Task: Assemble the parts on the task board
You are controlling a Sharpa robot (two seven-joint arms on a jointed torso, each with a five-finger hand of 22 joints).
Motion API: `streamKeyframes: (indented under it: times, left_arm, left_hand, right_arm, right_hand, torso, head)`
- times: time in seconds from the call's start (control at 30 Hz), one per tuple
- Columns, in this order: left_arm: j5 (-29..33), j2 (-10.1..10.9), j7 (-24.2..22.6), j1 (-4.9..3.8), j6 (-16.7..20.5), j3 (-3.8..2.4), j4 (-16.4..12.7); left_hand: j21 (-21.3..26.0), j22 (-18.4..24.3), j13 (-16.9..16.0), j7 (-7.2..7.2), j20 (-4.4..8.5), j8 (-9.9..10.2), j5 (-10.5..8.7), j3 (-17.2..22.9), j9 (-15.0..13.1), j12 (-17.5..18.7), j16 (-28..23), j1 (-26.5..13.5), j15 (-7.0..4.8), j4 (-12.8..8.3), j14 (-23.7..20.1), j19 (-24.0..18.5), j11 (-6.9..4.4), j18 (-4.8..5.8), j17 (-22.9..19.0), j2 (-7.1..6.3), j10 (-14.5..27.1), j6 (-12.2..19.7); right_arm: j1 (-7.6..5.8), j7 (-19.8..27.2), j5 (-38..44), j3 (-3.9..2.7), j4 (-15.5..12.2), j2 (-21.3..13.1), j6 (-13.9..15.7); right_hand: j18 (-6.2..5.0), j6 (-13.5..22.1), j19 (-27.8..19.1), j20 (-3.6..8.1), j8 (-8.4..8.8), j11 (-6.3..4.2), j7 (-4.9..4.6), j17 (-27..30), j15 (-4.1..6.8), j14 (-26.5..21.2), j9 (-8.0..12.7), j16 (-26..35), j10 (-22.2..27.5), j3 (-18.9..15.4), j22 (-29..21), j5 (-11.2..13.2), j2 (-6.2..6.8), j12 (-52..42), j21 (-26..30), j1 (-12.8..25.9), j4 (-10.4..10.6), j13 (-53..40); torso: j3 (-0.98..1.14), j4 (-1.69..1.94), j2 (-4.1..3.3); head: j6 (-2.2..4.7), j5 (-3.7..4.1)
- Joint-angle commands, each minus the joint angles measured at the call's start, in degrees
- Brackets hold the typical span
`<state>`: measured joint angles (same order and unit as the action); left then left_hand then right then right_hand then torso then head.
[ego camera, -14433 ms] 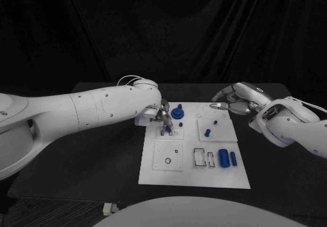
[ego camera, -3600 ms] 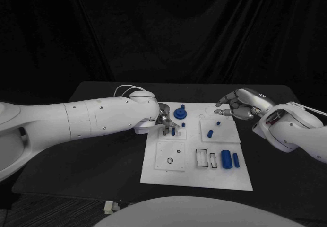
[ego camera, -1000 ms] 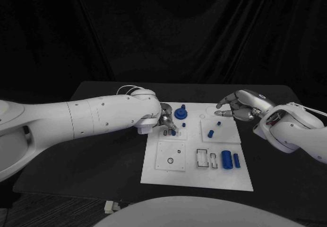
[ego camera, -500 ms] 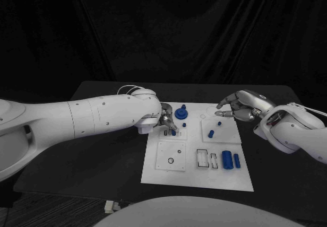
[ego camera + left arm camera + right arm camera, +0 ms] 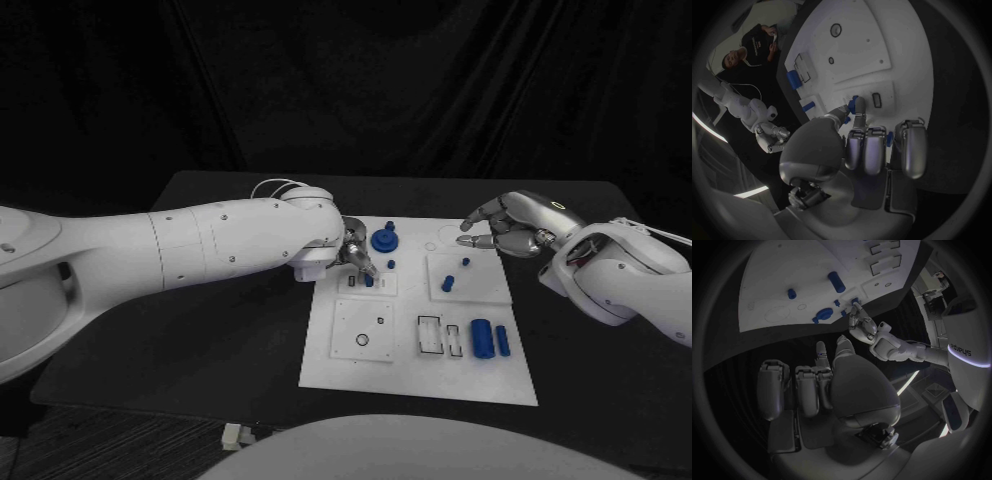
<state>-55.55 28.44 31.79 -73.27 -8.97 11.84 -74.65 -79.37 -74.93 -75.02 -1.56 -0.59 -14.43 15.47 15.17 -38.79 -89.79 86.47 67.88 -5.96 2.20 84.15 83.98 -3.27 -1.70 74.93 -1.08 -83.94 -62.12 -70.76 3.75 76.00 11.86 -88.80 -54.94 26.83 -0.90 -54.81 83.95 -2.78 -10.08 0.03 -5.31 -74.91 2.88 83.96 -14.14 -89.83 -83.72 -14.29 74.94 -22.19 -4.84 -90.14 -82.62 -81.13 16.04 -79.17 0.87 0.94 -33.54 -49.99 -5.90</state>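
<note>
The white task board [image 5: 418,370] lies mid-table. My left hand [image 5: 351,256] rests over its far-left slot plate [image 5: 361,284] and pinches a small blue part [image 5: 855,104] between thumb and a fingertip, low against the plate. A blue round piece [image 5: 384,240] and a small blue peg [image 5: 389,264] stand just beside that hand. My right hand [image 5: 502,228] hovers at the board's far right corner, fingers loosely bent, holding nothing. A blue peg [image 5: 463,262] and a blue block [image 5: 446,284] sit on the right plate below it.
Two blue cylinders [image 5: 479,337] lie at the board's near right, beside two empty rectangular slots [image 5: 427,333]. A square plate with a ring hole [image 5: 361,341] lies at the near left. Black table [image 5: 216,330] surrounds the board.
The left hand has stayed at the slot plate with the blue part, shifting only slightly. The right hand has held its place by the far corner.
</note>
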Motion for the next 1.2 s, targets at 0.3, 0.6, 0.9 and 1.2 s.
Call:
streamKeyframes:
  times: [0.3, 0.6, 0.9, 1.2]
  left_arm:
    - [0.36, -0.74, 0.76, 0.39, -4.06, 0.38, 0.87]
    - [0.46, -1.18, 0.91, 0.39, -5.25, 0.38, 1.62]
    - [0.46, -1.36, 1.04, 0.39, -6.4, 0.38, 2.2]
    - [0.25, -1.7, 1.07, 0.4, -7.03, 0.38, 2.58]
  left_hand:
    - [0.58, -8.47, -14.98, -0.13, -0.12, -0.15, -0.78, 9.61, -0.71, -0.21, -0.16, -4.23, 0.17, -7.51, 5.0, 0.18, 0.45, -1.03, 11.9, 0.44, -6.06, 1.97]
    - [0.61, -8.58, -14.98, -0.08, -0.15, -0.39, -1.87, 9.34, -1.07, -0.21, -0.08, -6.52, 0.17, -6.33, 5.02, 0.23, 0.43, -1.03, 11.97, 0.38, -6.06, 2.04]
    - [0.6, -8.69, -14.98, 0.18, -0.09, -1.1, -2.62, 9.08, -1.88, -0.21, 0.14, -7.56, 0.05, -5.99, 5.07, 0.31, 0.25, -1.02, 12.16, 0.0, -6.06, 1.63]
    - [0.79, -8.73, -14.98, 0.36, 0.03, -2.38, -2.63, 9.19, -4.25, -0.21, 0.15, -8.14, -0.04, -6.04, 5.07, 0.29, 0.14, -1.05, 12.17, -0.08, -6.06, 2.67]
  right_arm:
    - [0.13, -1.04, 0.41, -0.04, 0.0, -0.06, -0.49]
    - [0.14, -1.04, 0.41, -0.04, 0.01, -0.09, -0.54]
    - [0.14, -1.03, 0.42, -0.04, 0.04, -0.11, -0.57]
    - [0.14, -1.07, 0.42, -0.04, 0.09, -0.05, -0.73]
  right_hand:
    - [-1.17, -0.39, 1.41, -0.45, 0.27, 0.08, 0.07, -15.09, 0.31, 6.04, 0.1, -0.17, -6.28, -0.25, 12.31, -0.9, -0.32, 0.14, 0.36, -1.17, -0.24, -10.83]
    - [-1.19, -0.41, 1.37, -0.47, 0.31, 0.09, 0.06, -15.09, 0.3, 6.04, 0.12, -0.17, -6.28, -0.29, 12.28, -1.41, -0.33, 0.14, 0.44, -1.41, -0.28, -10.83]
    - [-1.21, -0.43, 1.33, -0.47, 0.34, 0.09, 0.06, -15.09, 0.29, 6.04, 0.14, -0.17, -6.28, -0.32, 12.26, -1.99, -0.35, 0.14, 0.53, -1.65, -0.31, -10.83]
    - [-1.29, -0.44, 1.15, -0.48, 0.37, 0.11, 0.05, -15.09, 0.28, 6.04, 0.16, -0.17, -6.28, -0.36, 12.15, -2.4, -0.35, 0.14, 0.85, -1.8, -0.32, -10.83]
  torso:
    - [0.0, 0.0, 0.01]
    - [0.0, 0.0, 0.0]
    - [0.0, 0.01, -0.01]
    - [0.01, 0.01, 0.0]
  head:
    - [-0.01, -0.01]
    - [-0.01, -0.09]
    - [-0.01, -0.15]
    - [-0.01, -0.22]
